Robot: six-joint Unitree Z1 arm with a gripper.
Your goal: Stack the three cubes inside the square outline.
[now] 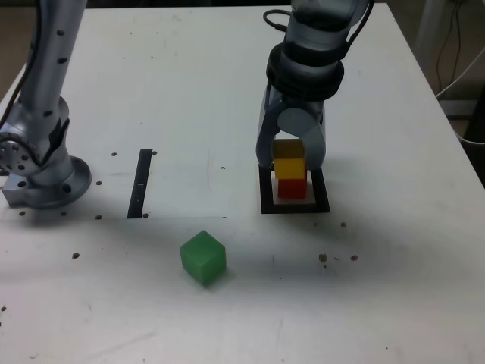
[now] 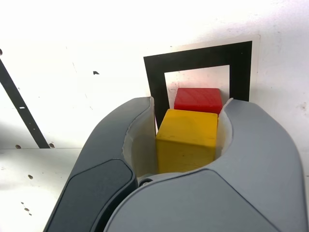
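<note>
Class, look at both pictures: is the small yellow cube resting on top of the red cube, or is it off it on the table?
On top. The yellow cube sits squarely on the red cube inside the black square outline, between the grey gripper's jaws.

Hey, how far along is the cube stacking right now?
Done: the red cube sits inside the square outline. In hand: the yellow cube rests on the red one, with the gripper around it; whether the grip is released is unclear. Left: the green cube lies apart on the table, unstacked.

One cube (image 1: 289, 166) sits atop another (image 1: 292, 187) inside the square outline (image 1: 265, 196).
</note>
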